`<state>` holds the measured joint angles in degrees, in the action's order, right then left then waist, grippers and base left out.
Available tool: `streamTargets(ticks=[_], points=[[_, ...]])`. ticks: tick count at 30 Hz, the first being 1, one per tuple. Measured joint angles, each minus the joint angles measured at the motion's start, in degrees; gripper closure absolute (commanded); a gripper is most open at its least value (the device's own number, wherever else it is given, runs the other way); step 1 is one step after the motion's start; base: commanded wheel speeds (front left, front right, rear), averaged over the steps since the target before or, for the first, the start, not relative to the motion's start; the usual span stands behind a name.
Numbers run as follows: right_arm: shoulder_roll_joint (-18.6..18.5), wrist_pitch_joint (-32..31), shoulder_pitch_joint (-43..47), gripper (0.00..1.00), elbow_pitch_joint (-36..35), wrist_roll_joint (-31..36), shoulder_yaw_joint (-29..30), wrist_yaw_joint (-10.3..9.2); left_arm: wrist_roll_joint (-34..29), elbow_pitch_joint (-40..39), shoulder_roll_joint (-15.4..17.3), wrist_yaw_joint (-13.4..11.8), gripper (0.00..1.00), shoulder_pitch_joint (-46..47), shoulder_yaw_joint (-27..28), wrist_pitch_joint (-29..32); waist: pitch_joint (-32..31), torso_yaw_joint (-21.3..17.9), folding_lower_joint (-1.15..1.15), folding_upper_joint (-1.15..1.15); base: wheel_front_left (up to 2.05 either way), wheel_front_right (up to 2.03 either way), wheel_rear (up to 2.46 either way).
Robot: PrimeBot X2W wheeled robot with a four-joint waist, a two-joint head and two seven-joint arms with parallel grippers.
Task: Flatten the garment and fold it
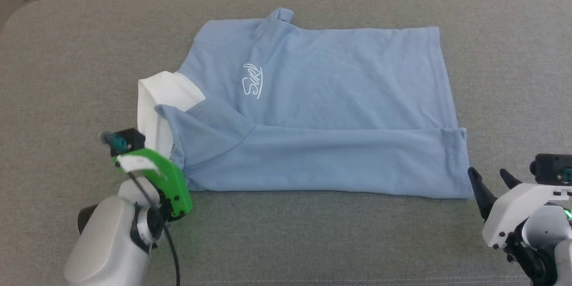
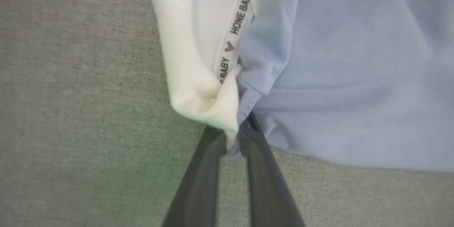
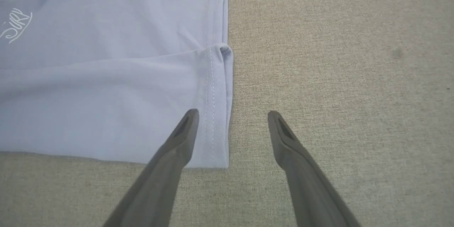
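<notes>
A: Location of the garment (image 1: 321, 98)?
B: It lay flat on the grey table (image 1: 67, 53), near long edge folded over, white collar (image 1: 154, 98) to the left.
A: Jaw condition?
B: The left gripper (image 2: 234, 133) was clamped on the garment at the collar, apparently catching both layers. The right gripper (image 3: 232, 113) stood spread at the hem (image 3: 214, 88), gripping nothing.

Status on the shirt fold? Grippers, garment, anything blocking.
Left gripper shut on the garment at the collar end. Right gripper open, astride the hem corner, not gripping. Near long edge folded over, rest flat. Nothing seen in the way.
</notes>
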<state>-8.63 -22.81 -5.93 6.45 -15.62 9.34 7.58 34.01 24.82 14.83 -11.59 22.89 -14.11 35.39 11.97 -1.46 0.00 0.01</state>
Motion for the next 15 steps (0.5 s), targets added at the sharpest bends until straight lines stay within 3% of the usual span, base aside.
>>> streamTargets(ticks=[6, 10, 15], points=[[-2.22, -10.43, -2.05, 0.0, 1.72, 4.08, -1.76, 0.0, 2.99, -5.91, -1.02, -0.36, 1.0, -5.04, 3.83, -5.64, -0.38, 0.61, 0.0, 0.0, 0.0, 0.0, 0.0], [-4.0, -18.07, -5.56, 0.0, 3.11, 6.7, -4.06, 0.0, 3.31, -9.98, -0.89, -1.08, 1.0, -7.26, 4.56, -6.81, 0.2, 1.1, 0.0, 0.0, 0.0, 0.0, 0.0], [-4.92, -23.39, -8.99, 0.0, 4.94, 8.14, -7.73, 0.0, 3.36, -13.48, -0.98, -1.59, 1.0, -8.26, 4.63, -7.04, 1.31, 1.93, 0.0, 0.0, 0.0, 0.0, 0.0]])
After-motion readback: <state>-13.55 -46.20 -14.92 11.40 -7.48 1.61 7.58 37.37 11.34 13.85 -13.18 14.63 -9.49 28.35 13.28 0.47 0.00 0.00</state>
